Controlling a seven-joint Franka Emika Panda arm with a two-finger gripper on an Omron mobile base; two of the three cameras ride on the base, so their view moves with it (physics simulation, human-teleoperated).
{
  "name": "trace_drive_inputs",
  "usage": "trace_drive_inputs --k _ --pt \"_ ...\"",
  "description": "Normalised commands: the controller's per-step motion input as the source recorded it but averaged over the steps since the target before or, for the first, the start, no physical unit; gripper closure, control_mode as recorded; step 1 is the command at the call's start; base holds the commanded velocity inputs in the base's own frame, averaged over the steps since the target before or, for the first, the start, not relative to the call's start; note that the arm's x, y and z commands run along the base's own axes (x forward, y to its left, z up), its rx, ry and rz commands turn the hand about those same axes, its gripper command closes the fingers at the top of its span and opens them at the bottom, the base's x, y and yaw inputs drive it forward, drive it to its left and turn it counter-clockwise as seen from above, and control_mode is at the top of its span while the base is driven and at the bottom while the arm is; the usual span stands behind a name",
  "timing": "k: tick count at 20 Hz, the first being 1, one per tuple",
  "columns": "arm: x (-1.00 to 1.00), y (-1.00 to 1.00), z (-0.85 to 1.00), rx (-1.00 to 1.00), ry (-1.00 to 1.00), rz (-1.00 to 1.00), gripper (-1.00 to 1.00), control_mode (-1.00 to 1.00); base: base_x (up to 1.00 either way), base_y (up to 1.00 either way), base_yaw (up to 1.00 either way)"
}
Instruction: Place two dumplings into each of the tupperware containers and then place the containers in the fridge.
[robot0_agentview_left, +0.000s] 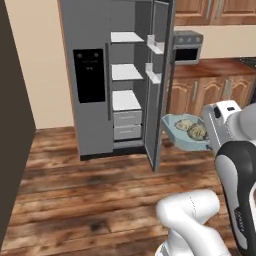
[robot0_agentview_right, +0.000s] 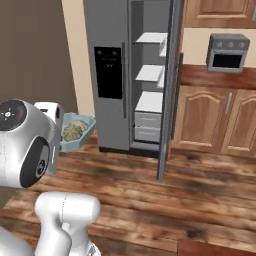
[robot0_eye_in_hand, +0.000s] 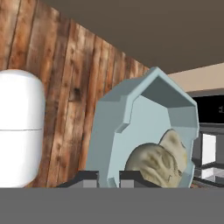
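Carrying the blue tub (robot0_agentview_left: 181, 131) w/ two dumplings (robot0_agentview_left: 191, 129) inside, gripper (robot0_eye_in_hand: 108, 177) pinched on its rim, held in the air beside the open fridge (robot0_agentview_left: 117, 75); tub not yet shelved, white tray's status can't be told.

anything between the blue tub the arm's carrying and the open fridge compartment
In the left base view the fridge's open door stands edge-on between the light blue tub and the white shelves; below is bare wooden floor.
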Motion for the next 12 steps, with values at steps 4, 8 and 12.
trace_drive_inputs --k 4,8,12 --pt "0.0 0.0 0.0 0.0 0.0 0.0 1.0 1.0 1.0 -0.34 0.13" --pt "0.0 0.0 0.0 0.0 0.0 0.0 1.0 1.0 1.0 -0.23 0.11" --pt "0.0 0.0 0.0 0.0 0.0 0.0 1.0 1.0 1.0 -0.27 0.07"
